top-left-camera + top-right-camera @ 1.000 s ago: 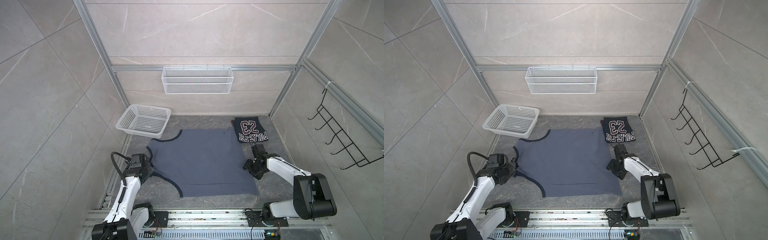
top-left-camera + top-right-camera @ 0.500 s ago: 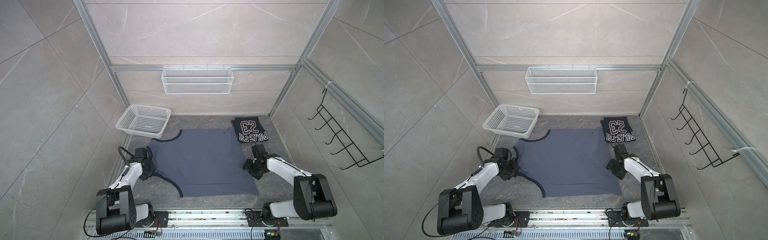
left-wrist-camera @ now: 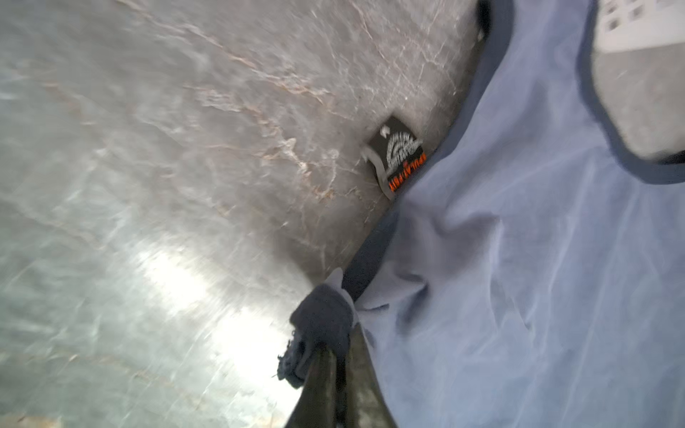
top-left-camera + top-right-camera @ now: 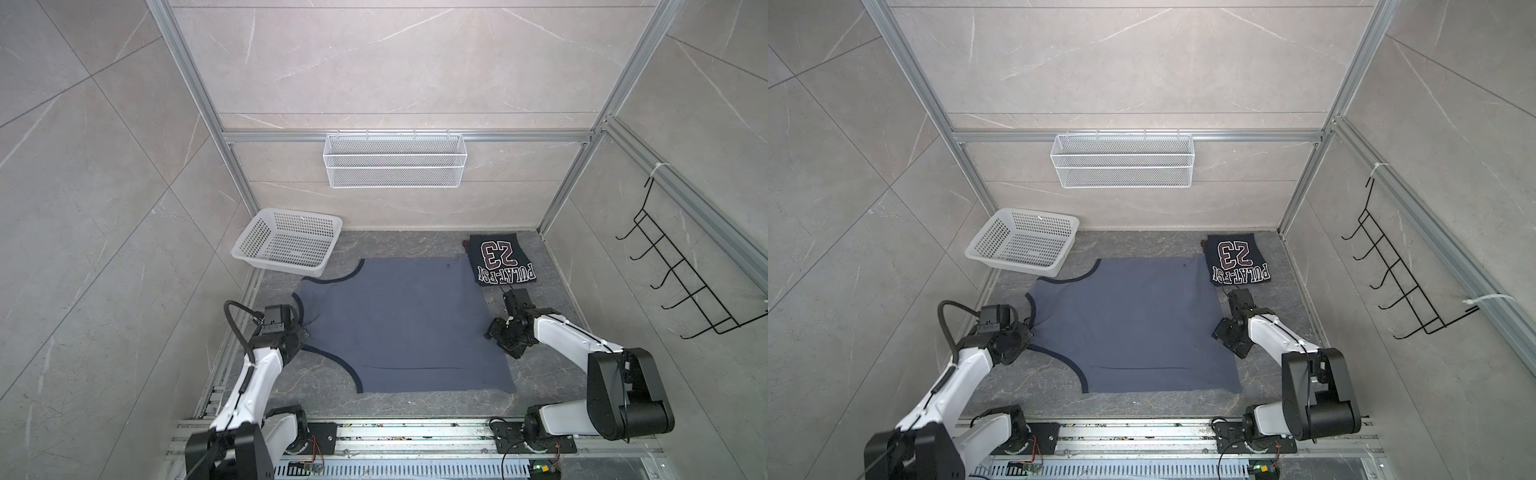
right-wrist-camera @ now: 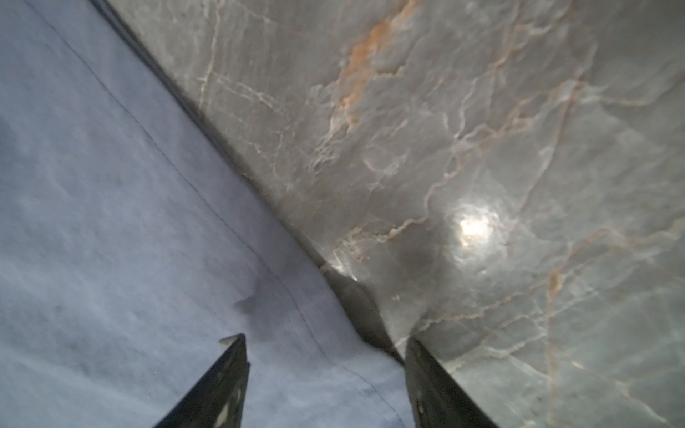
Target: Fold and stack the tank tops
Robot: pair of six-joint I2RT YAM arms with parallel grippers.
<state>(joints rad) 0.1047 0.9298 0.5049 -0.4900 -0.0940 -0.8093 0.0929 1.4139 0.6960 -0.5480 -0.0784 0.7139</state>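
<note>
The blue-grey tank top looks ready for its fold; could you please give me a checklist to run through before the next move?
1. Left jaws shut on the blue-grey tank top at its dark-trimmed shoulder edge: ok.
2. Right jaws gripping the hem: not ok; they stand open, one over the cloth and one over the table.
3. Blue-grey top spread flat: ok, with a few wrinkles by the left grip.
4. Navy tank top already folded: ok.
5. Navy top clear of the blue-grey top's far corner: cannot tell; they meet closely.
</note>
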